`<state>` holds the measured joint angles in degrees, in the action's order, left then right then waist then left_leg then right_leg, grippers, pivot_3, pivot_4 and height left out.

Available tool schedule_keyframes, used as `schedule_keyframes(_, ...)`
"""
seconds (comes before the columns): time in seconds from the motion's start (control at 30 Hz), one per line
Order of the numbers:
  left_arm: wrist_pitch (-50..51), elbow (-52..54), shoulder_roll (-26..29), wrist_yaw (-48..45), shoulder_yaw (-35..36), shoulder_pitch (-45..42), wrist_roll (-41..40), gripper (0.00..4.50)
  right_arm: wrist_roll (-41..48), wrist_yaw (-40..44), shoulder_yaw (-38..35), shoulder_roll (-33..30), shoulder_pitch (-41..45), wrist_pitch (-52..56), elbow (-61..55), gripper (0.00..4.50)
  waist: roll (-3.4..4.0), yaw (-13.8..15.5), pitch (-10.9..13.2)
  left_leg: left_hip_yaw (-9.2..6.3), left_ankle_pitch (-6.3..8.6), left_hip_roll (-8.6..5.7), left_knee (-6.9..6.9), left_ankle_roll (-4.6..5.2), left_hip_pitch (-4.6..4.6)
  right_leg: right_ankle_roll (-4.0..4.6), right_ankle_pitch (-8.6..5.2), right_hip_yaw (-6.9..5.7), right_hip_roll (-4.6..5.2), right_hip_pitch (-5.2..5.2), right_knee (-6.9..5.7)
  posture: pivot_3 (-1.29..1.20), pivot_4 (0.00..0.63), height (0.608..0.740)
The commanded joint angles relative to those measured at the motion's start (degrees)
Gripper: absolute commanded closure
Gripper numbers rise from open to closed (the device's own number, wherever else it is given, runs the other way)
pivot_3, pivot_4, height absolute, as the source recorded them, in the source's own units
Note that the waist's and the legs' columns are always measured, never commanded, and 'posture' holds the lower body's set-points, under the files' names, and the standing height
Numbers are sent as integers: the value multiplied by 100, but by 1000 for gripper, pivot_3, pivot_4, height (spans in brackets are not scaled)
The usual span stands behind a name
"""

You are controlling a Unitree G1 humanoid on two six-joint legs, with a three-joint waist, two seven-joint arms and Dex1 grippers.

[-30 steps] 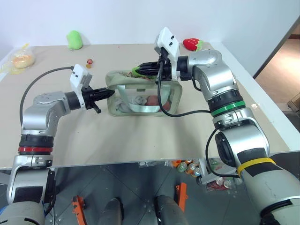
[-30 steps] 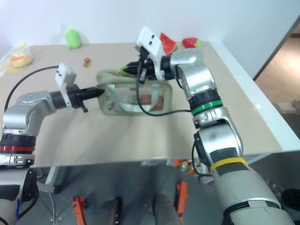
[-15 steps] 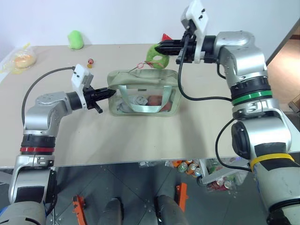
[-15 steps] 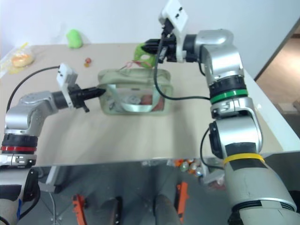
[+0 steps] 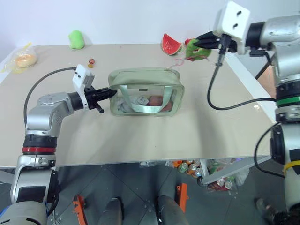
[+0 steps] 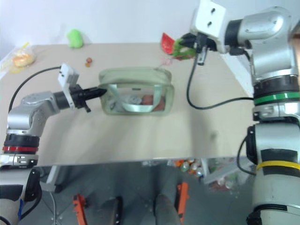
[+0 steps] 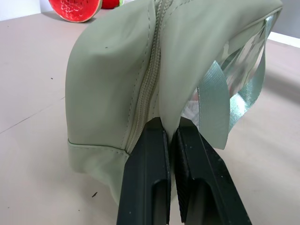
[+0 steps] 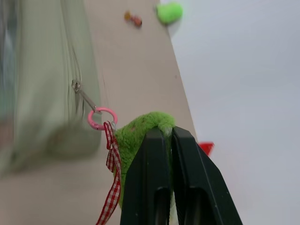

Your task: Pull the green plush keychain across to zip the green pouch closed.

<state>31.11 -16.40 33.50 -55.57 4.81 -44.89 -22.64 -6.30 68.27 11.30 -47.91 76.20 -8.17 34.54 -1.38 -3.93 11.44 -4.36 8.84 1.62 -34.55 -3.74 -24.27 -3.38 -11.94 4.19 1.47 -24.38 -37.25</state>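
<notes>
Worktop [image 5: 140, 136]: tan, carries everything.

Green pouch [image 5: 146, 92] sits mid-worktop, upright, clear window panel and strap handle facing the robot. The zipper along its top reads as closed for the whole length I can see; the left wrist view shows the teeth meshed at the left end. The slider sits at the pouch's right end in the right wrist view.

Left end effector [image 5: 110, 93]: fingers together, clamped on the fabric at the pouch's left end, bracing it.

Right end effector [image 5: 198, 39]: fingers pinched on the green plush keychain [image 5: 196, 49], held off the worktop, out past the pouch's right end and toward the back right corner. In the right wrist view a pink ring and red checked ribbon link the keychain to the zipper pull, drawn out in a line.

Watermelon slice toy [image 5: 171, 44] just beside the keychain; larger loose green plush [image 5: 75, 39] and a yellowish item in clear wrap [image 5: 22, 59] well apart at the back left; small reddish bit [image 5: 91, 61] near the left wrist camera.

Status, my read: zip looks essentially done, slider at end of travel. Left: confirm it's fully seated, then let go of the keychain and the pouch. Risk: more pull drags or tips the pouch rather than closing anything.
</notes>
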Motion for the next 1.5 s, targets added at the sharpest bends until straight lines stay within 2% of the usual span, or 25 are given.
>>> schedule_keyframes(0.03, 28, 54, 4, -75, -42, 48, -29, 4500, -141, 134, -33, -364, -370, -481, -396, 4476, 0, -2, 0, 1, 0, 0, 0, 0, 0, 0, 0, 1, 0, 0, 0, 0, 150, 740)
schedule_keyframes(0.23, 95, 84, 35, -57, 27, 61, -73, 4500, -562, -144, 55, -653, -1315, -1190, -670, 4476, 1, 11, 0, 2, 0, 0, -2, 0, 2, -2, 1, 2, 0, 2, 0, 0, 150, 740)
schedule_keyframes(0.5, 224, 259, 84, -15, 75, 178, -157, 4500, -920, -862, 239, -225, -2267, -1405, -817, 4476, 1, 4, 0, 5, -1, 1, -4, 0, 6, -3, 5, 5, -1, 5, 1, 0, 150, 740)
schedule_keyframes(0.7, 292, 361, 107, 26, 96, 235, -204, 4500, -951, -1117, 302, 268, -2530, -1297, -691, 4476, 1, -6, 0, 4, -2, 1, -7, 0, 7, -3, 6, 5, -1, 8, 1, 0, 150, 740)
schedule_keyframes(0.93, 373, 410, 157, 60, 116, 207, -257, 4500, -1006, -1162, 398, 432, -2556, -1289, -577, 4476, 1, -17, 0, 4, -2, 1, -7, -1, 7, -3, 6, 5, -1, 9, 1, 0, 150, 740)
schedule_keyframes(1.3, 390, 359, 137, 86, 109, 155, -289, 4500, -2092, -1719, 1235, 602, -2656, -1913, 153, 4476, 0, -22, 0, 4, -2, 2, -8, -1, 8, -3, 7, 5, -2, 10, 1, 0, 150, 740)
schedule_keyframes(1.5, 419, 358, 109, 126, 109, 159, -318, 4500, -2253, -1672, 1552, 909, -2762, -2107, 327, 4476, -20, -35, -12, 4, -2, 3, -7, -1, 32, -2, 6, 5, -4, 30, 1, 0, 150, 740)
